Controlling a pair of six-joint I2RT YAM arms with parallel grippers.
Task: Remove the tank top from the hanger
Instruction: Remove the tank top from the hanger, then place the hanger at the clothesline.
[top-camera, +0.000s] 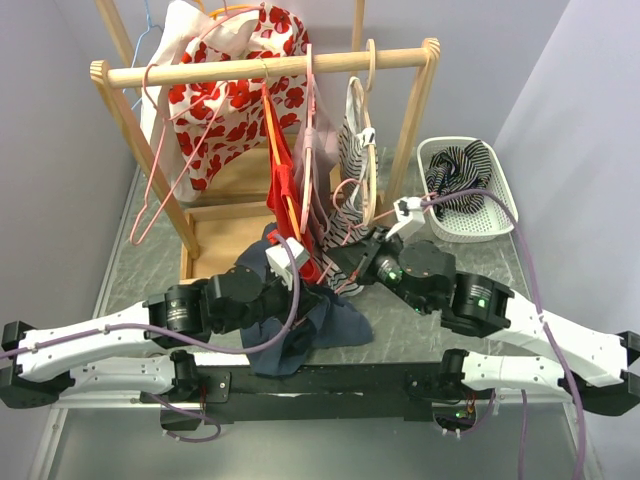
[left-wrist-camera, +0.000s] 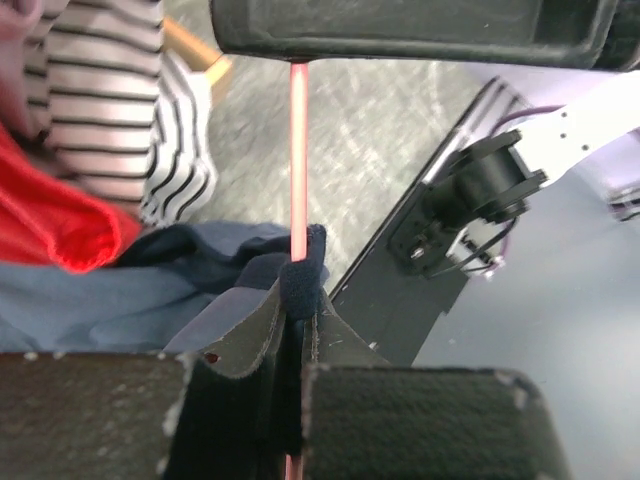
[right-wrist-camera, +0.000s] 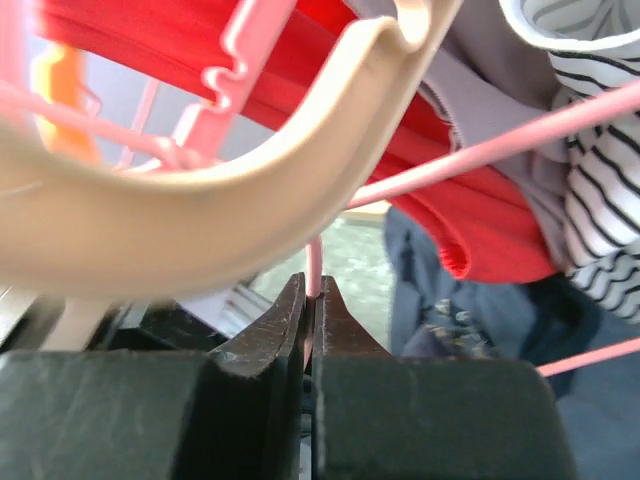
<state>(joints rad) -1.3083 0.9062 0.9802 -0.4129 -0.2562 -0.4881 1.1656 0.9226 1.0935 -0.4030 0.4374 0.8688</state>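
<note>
Landmark is the wooden rack (top-camera: 270, 68).

- Left gripper (left-wrist-camera: 298, 300): jaws pressed together, pinching a strap of the navy tank top (top-camera: 300, 335) where it wraps the pink hanger (left-wrist-camera: 298, 150). The hanger rod runs straight up out of the pinch. In the top view you'll see this gripper (top-camera: 308, 275) just in front of the rack's base, near its middle.
- Right gripper (right-wrist-camera: 312, 295): jaws pressed together on a thin pink wire (right-wrist-camera: 315, 262). You can't tell from the wrist view whether that wire is part of the same hanger. From the top it sits (top-camera: 345, 268) in front of the rack's right half, just beside the left gripper.
- Tank top: not on the rack rail. Most of it is bunched on the table (top-camera: 150, 270) in front of the rack base, between the two arms, with only the strap up at the left fingertips.
- Beige hanger (right-wrist-camera: 250, 210) arcs across, close above the right jaws.
- Red garment (top-camera: 282, 175) and striped top (top-camera: 355, 130) hang from the rail, right above both grippers.
- White basket (top-camera: 500, 190) sits right of the rack, holding striped fabric.
</note>
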